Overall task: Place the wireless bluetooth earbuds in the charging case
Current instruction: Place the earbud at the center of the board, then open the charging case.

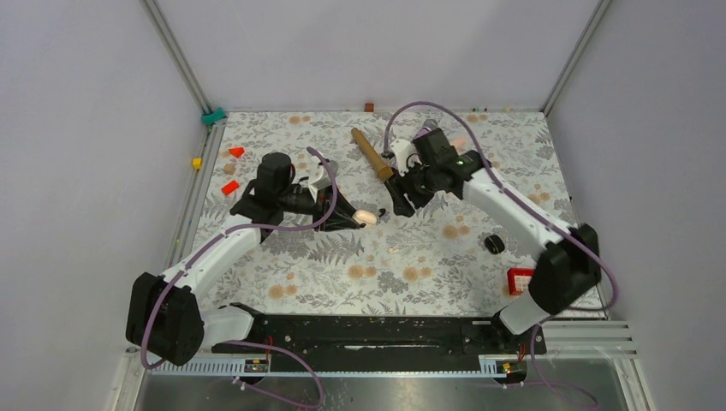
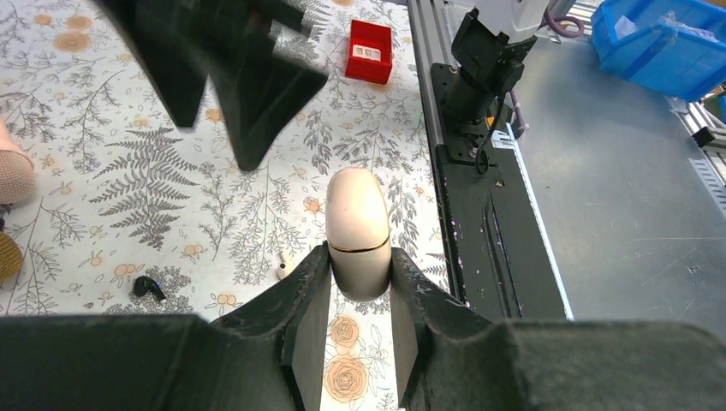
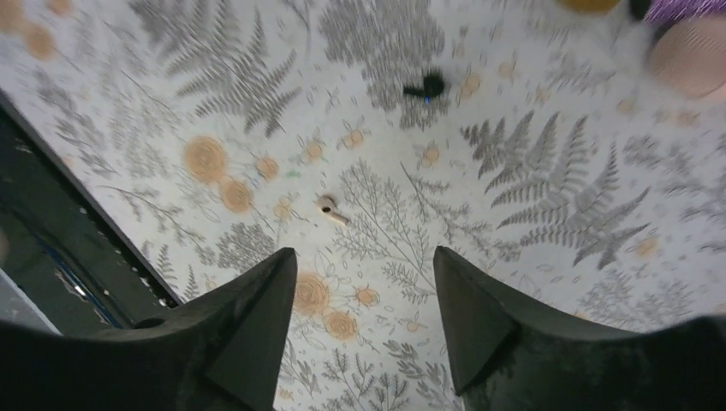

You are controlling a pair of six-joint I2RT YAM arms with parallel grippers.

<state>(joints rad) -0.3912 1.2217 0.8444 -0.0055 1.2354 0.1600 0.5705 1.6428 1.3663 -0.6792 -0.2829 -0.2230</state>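
Observation:
My left gripper [image 2: 360, 257] is shut on the charging case [image 2: 357, 224], a pale pink oval case with a gold seam, lid closed. It holds the case above the table, also seen in the top view [image 1: 366, 217]. One tiny black earbud [image 2: 148, 288] lies on the cloth just to the right of the case and shows in the right wrist view [image 3: 426, 86]. A small beige earbud-shaped piece [image 3: 328, 208] lies nearby [image 1: 393, 250]. My right gripper [image 3: 364, 257] is open and empty, hovering above the cloth just right of the case [image 1: 401, 204].
A round black pebble-like thing [image 1: 494, 244] and a red box [image 1: 520, 281] lie at the right. A wooden stick [image 1: 371, 152] lies at the back centre. Pink [image 2: 13, 171] and yellow [image 2: 7, 255] microphone heads lie near the black earbud. Small red blocks [image 1: 229, 187] lie at the left.

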